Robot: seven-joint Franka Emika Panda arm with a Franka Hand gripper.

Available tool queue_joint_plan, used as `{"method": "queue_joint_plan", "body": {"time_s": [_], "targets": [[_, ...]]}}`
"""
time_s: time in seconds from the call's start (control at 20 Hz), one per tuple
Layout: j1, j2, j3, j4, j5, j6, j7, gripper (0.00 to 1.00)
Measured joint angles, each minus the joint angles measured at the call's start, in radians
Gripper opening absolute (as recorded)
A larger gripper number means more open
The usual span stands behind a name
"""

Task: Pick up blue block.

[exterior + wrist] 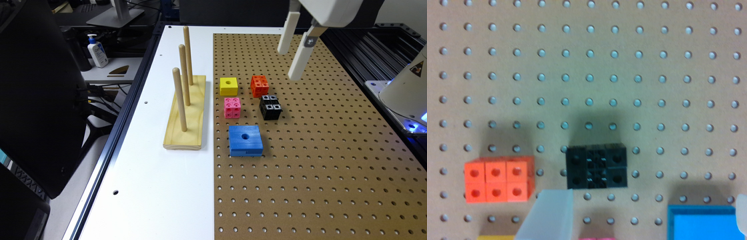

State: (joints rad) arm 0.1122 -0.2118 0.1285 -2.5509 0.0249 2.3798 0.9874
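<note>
The blue block [245, 140], a flat square slab with a round centre hole, lies on the brown pegboard [317, 160] nearest the front of the block group. In the wrist view a corner of the blue block [702, 223] shows at the picture's edge. My gripper [289, 62] hangs high above the pegboard, behind the blocks and toward the exterior view's right, well away from the blue block. In the wrist view the gripper [644, 220] is open with nothing held; one pale finger [548, 215] shows close to the camera.
A yellow cube [229, 86], an orange cube [260, 85], a pink cube [232, 107] and a black cube [270, 106] sit just behind the blue block. A wooden base with three upright pegs [184, 113] stands on the white table to the exterior view's left.
</note>
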Motion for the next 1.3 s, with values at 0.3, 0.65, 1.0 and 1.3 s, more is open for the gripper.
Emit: {"method": "queue_joint_plan", "body": {"time_s": [0.3, 0.65, 1.0, 1.3], "targets": [[0.000, 0.085, 0.015, 0.074, 0.0000, 0.000, 0.015, 1.00], [0.000, 0.092, 0.030, 0.090, 0.0013, 0.000, 0.028, 1.00], [0.000, 0.110, 0.041, 0.101, 0.0015, 0.007, 0.038, 1.00], [0.000, 0.200, 0.042, 0.101, 0.0015, 0.091, 0.038, 1.00]]}}
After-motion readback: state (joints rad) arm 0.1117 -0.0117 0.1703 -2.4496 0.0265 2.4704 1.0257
